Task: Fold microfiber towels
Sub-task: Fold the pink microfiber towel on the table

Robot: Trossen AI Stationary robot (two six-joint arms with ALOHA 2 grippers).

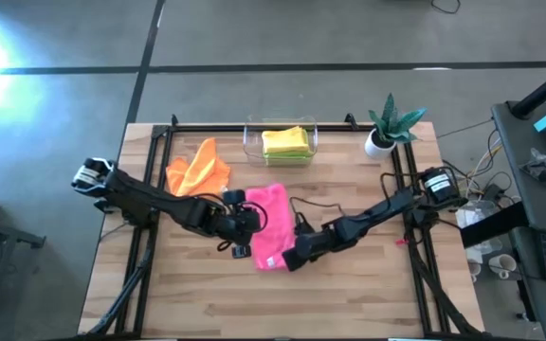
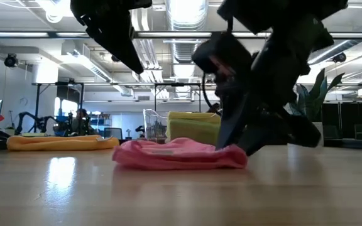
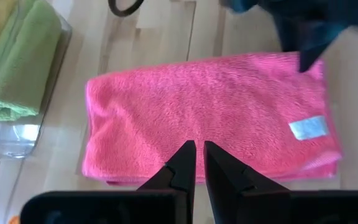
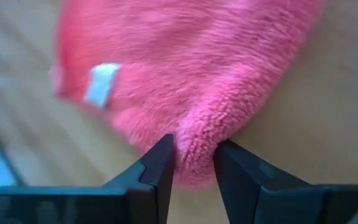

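From above, the pink towel [image 1: 271,225] lies folded to a long strip in the middle of the worktop [image 1: 349,294], with both arms meeting over it. The left hand [image 1: 245,227] sits at the towel's left edge and the right hand [image 1: 290,258] at its near right corner. Only the right wrist view shows the grip itself: the right hand [image 4: 194,163] is clamped on a bunched corner of the pink towel [image 4: 191,81], fleece pinched between its two fingers, and a white label [image 4: 100,83] shows on the cloth beyond. The left wrist view shows the left hand [image 3: 196,163] with its fingers drawn together, only a thin slit between them, holding nothing and poised over the long edge of the pink towel [image 3: 210,112]; the label [image 3: 308,127] appears near the far end.

The low view adds that the pink towel [image 2: 180,154] lies flat and low on the wood, with the orange towel [image 2: 61,142] stretched out to one side. From above, the orange towel [image 1: 197,168] is crumpled, well apart from the pink one.

At the back edge stands a clear bin [image 1: 251,144] holding a yellow towel [image 1: 284,137] stacked on a lime green towel [image 1: 289,153]. A potted plant [image 1: 390,125] stands beside it.
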